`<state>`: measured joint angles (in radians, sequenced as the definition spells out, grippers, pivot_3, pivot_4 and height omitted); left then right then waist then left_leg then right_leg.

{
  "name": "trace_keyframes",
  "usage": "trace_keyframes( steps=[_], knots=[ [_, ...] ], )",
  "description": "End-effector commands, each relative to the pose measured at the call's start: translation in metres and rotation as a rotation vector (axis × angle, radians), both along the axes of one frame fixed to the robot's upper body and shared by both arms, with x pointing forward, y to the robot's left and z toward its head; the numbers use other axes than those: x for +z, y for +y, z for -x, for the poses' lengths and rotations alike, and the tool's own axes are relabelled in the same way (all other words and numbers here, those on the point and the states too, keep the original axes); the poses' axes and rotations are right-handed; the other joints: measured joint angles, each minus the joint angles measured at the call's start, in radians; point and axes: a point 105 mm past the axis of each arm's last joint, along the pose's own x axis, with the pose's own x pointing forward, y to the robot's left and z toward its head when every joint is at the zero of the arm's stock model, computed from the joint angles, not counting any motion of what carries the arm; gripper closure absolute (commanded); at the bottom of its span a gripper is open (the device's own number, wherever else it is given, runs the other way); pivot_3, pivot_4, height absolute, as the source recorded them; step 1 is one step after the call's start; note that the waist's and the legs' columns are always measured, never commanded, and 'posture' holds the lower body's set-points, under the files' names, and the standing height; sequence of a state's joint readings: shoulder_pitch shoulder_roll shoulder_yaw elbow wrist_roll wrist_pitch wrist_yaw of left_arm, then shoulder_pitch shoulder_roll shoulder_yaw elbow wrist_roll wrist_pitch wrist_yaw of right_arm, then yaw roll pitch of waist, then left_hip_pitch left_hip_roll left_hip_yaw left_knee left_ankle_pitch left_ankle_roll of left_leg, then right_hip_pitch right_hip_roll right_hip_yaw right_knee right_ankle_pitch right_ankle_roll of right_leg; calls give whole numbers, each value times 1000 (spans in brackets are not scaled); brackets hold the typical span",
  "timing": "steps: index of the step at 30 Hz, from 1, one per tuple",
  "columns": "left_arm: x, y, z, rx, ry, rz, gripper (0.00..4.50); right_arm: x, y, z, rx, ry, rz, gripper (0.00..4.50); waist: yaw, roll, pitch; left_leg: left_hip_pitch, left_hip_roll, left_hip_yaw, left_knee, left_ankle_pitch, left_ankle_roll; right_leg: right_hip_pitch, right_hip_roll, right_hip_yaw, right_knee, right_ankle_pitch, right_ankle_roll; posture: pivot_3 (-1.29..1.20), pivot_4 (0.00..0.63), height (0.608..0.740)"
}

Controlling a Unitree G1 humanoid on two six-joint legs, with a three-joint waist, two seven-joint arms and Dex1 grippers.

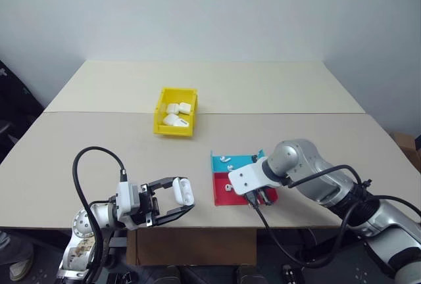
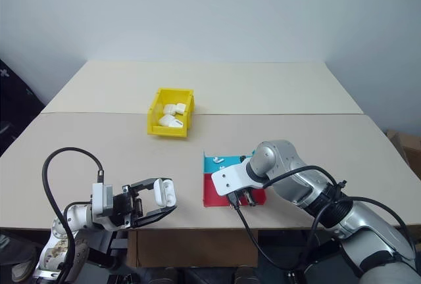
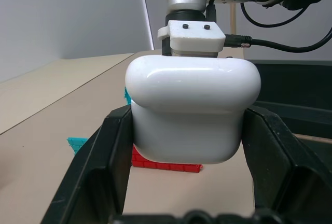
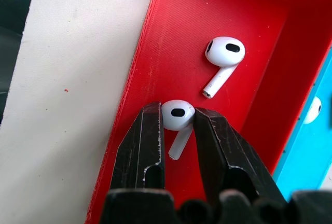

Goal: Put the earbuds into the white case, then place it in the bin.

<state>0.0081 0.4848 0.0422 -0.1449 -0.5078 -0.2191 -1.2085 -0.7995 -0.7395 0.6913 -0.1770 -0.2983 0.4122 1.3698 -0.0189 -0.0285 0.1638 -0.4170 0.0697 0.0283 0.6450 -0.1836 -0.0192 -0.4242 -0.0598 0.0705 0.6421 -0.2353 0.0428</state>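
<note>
My left gripper [image 1: 185,196] hangs over the table's front edge, shut on the white case [image 3: 192,115], which has its lid open. On the red tray [image 4: 207,6], two earbuds lie side by side. My right gripper [image 4: 177,111] points down into it, its fingers closed on the head of one earbud [image 4: 176,115]. The other earbud [image 4: 224,53] lies loose just beyond. The yellow bin [image 1: 174,130] stands farther back, left of the table's middle.
A blue tray [image 1: 240,162] adjoins the red one on its far side and holds small white earbuds [image 1: 225,159]. The bin holds several white cases [image 1: 176,114]. A seam runs across the table behind the bin.
</note>
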Motion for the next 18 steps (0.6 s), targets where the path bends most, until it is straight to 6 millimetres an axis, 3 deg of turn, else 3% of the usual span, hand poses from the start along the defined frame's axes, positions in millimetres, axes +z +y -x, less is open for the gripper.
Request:
trace_keyframes(
  steps=[1, 6, 9, 11, 15, 18],
  knots=[
    [9, -2, 2, -14, -52, 3, 1698, 8, 1, 0, -10, -26, -37, 3824, 1, 0, 0, 0, 0, 0, 0, 0, 0, 0, 0, 0, 0, 0, 0, 0, 150, 740],
    [26, -8, -3, -28, -96, 65, 1698, 53, -1, 2, -83, -105, -235, 3824, 5, 0, 0, -1, 0, 0, 0, 0, 0, -1, 0, 0, 0, 0, 0, 0, 150, 740],
    [39, -12, -7, -46, -106, 111, 1698, 110, 1, -1, -194, -179, -616, 3824, 6, 0, 0, -2, 0, 0, 0, 0, 0, 0, 0, 0, 0, 1, 1, 0, 150, 740],
    [43, -13, -8, -50, -91, 120, 1698, 129, 4, 2, -218, -157, -794, 3824, 3, 0, 0, -1, 0, 0, 0, 0, 0, 0, 0, -1, 0, 3, 4, 0, 150, 740],
    [57, -22, -8, -133, -105, 192, 1698, 171, 5, 20, -140, -308, -1157, 3824, 3, 0, 0, -1, 0, -1, -2, 0, 0, 0, 0, -1, 0, 4, 6, 0, 150, 740],
    [63, -31, -12, -176, -100, 212, 1698, 191, 5, 36, -94, -387, -1443, 3824, 4, -1, 0, -2, 0, -1, -2, 0, 0, 0, 0, -1, -1, 3, 6, 0, 150, 740]
  ],
)
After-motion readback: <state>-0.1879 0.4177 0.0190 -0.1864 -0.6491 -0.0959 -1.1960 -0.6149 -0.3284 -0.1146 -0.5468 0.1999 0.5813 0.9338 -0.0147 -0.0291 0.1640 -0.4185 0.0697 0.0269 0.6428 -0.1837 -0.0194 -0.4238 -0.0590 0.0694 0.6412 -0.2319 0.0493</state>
